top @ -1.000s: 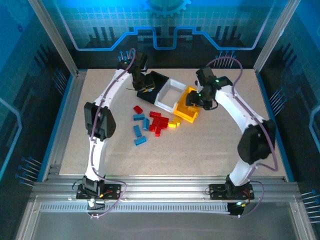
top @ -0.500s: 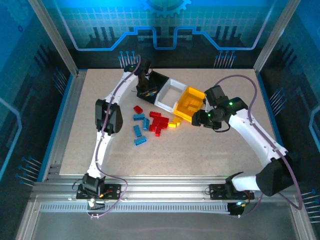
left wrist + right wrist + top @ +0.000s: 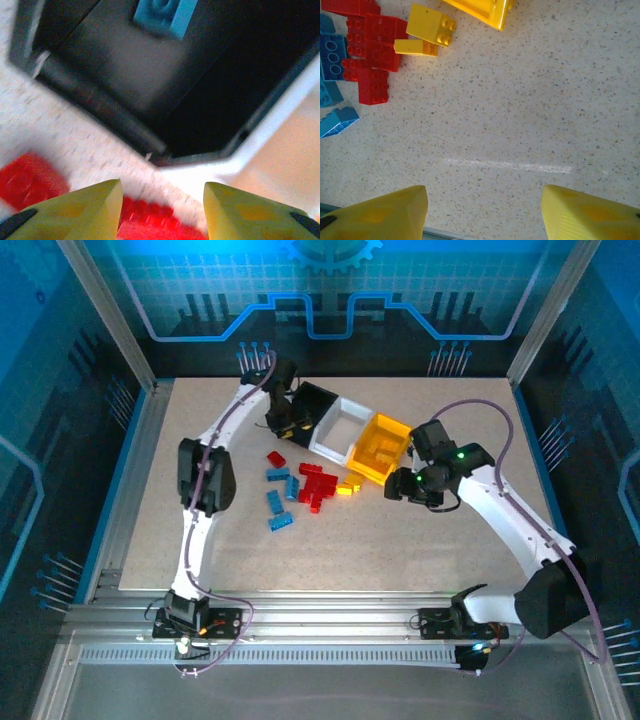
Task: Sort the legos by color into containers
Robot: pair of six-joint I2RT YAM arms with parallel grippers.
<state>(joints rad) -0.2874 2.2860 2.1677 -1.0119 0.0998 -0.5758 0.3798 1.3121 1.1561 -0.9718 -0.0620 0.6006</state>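
Observation:
Three joined bins stand at the back: black (image 3: 316,400), white (image 3: 341,426), yellow-orange (image 3: 379,447). Blue, red and yellow legos (image 3: 300,486) lie scattered in front of them. A blue brick (image 3: 165,15) lies inside the black bin (image 3: 125,75). My left gripper (image 3: 281,426) hovers open at that bin's near corner, over red bricks (image 3: 155,222), nothing between its fingers (image 3: 100,207). My right gripper (image 3: 395,487) is open and empty over bare table, just right of two yellow bricks (image 3: 431,25) and the red bricks (image 3: 372,47).
Blue bricks (image 3: 332,52) lie at the pile's far side from my right gripper. The yellow-orange bin's corner (image 3: 485,10) sits just beyond the yellow bricks. Bare speckled table (image 3: 430,560) stretches in front and to the right. Metal frame rails border the table.
My right arm has swung away from the yellow-orange bin and over the table beside the pile. My left gripper has come down over the black bin's near corner.

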